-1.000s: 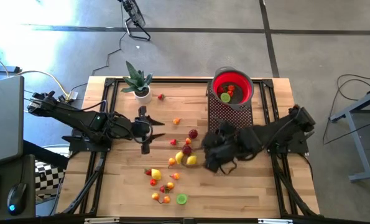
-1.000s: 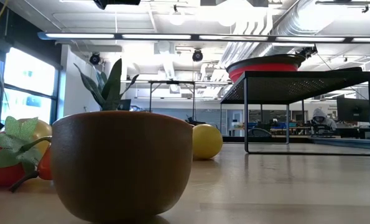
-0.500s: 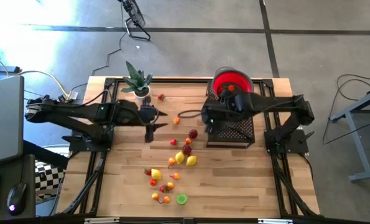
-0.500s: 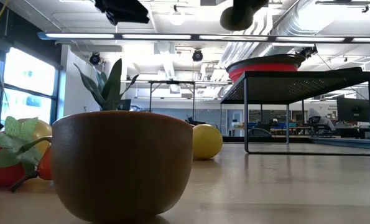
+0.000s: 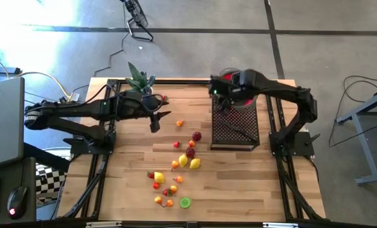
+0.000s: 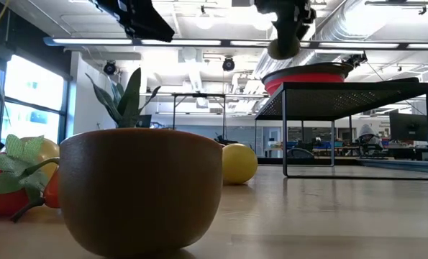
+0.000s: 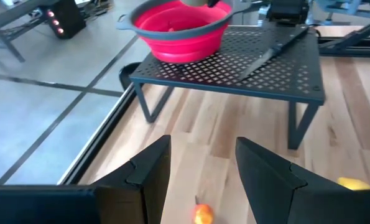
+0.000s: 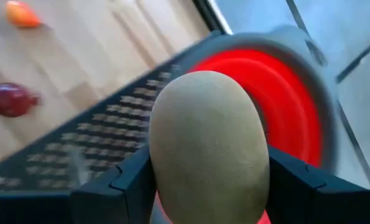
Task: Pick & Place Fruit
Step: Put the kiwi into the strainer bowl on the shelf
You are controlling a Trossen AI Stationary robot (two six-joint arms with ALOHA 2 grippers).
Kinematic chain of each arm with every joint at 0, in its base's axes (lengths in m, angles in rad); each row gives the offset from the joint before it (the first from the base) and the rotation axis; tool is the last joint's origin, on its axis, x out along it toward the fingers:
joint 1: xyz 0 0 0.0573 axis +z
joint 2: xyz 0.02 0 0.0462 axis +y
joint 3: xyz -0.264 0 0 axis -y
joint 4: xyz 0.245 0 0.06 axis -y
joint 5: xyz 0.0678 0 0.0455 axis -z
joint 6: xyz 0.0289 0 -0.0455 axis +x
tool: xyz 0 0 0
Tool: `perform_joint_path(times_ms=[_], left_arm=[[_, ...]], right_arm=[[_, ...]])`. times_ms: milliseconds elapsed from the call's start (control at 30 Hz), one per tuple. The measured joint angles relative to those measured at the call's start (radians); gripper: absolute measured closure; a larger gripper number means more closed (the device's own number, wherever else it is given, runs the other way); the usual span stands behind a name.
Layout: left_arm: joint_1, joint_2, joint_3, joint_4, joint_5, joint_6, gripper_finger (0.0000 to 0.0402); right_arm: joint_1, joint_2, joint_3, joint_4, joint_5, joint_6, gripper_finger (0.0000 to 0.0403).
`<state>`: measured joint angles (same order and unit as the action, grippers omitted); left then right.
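I have the right gripper (image 8: 206,186) above the rack (image 5: 236,126), at the near rim of the red bowl (image 8: 284,106). It is closed on a tan oval fruit (image 8: 206,143), long axis along the fingers. I think the bowl lies just ahead and below. The left gripper (image 7: 200,171) hangs half open and empty over an orange fruit (image 7: 203,214).
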<state>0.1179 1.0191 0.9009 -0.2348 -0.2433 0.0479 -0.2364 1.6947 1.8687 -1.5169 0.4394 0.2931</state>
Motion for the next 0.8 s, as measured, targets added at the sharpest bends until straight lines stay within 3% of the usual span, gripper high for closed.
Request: perform_joint_path(times_ms=[367, 800], left_arm=[[0.007, 0.0, 0.0, 0.0, 0.002, 0.0, 0.0227], [0.007, 0.0, 0.0, 0.0, 0.001, 0.0, 0.0227]], right_arm=[[-0.186, 0.0, 0.0, 0.006, -0.078, -0.078, 0.0181], [-0.285, 0.001, -0.009, 0.022, -0.177, -0.088, 0.0181]])
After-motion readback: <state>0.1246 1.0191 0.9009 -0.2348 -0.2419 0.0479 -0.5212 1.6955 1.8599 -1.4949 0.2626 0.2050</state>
